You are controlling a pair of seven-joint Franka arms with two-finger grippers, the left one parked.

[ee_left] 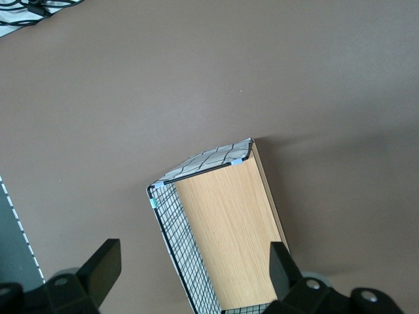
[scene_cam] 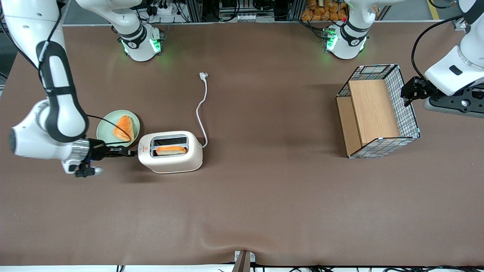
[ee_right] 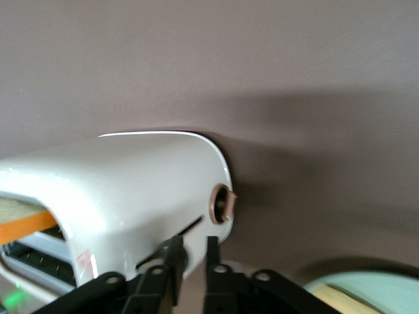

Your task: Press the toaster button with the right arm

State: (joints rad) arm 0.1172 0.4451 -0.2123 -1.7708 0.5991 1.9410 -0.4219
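Note:
The cream-white toaster [scene_cam: 172,160] stands on the brown table with a slice of bread [scene_cam: 171,150] in the slot nearer the front camera. Its white cord [scene_cam: 202,109] trails away, unplugged. My right arm's gripper [scene_cam: 132,153] is level with the toaster's narrow end face, its tips right at it. In the right wrist view the gripper [ee_right: 193,243] has its fingers [ee_right: 175,261] close together and holds nothing. The tips sit at the dark slot in the end face of the toaster [ee_right: 131,190]. The round brown toaster button [ee_right: 222,204] sticks out of that face just beside them, untouched.
A pale green plate [scene_cam: 102,126] with a toasted slice [scene_cam: 124,128] sits beside the toaster, farther from the front camera than my gripper; its rim shows in the wrist view [ee_right: 366,291]. A wire basket with wooden boards [scene_cam: 378,109] stands toward the parked arm's end.

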